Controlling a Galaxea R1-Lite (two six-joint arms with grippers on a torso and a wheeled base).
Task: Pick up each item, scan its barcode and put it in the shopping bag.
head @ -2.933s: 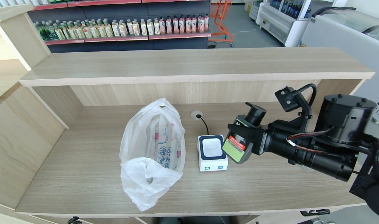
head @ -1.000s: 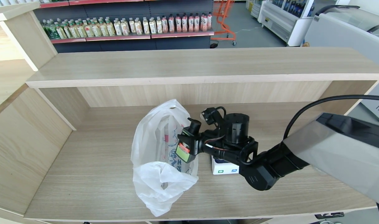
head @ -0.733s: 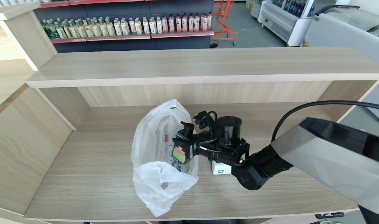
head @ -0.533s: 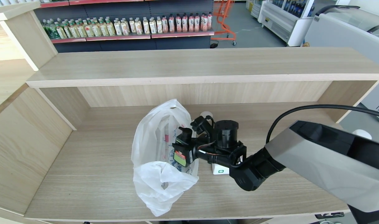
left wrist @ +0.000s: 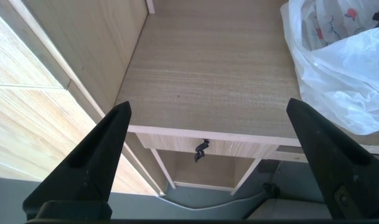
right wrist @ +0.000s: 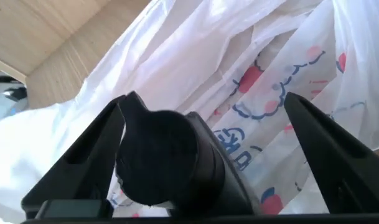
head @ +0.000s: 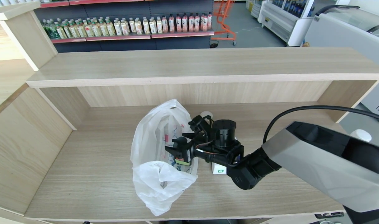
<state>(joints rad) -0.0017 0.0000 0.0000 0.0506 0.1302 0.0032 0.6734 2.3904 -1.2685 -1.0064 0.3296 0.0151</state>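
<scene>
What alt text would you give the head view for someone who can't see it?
The right gripper hangs open at the mouth of a white bag on a wooden counter, a dark bottle between its jaws. A white scanner sits beside the bag, partly behind the arm.

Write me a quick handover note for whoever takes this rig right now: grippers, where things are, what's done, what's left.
Left gripper: open, nothing in it, over the front edge of the counter, off to one side of the shopping bag.
Right gripper: fingers spread open at the bag's mouth, with the dark-capped bottle between them.
Scanner: on the counter beside the bag, mostly behind the right arm.
Done: the bottle is at the bag.
Left: check that the bottle drops fully in, pull the right arm clear, then look for further items.
</scene>
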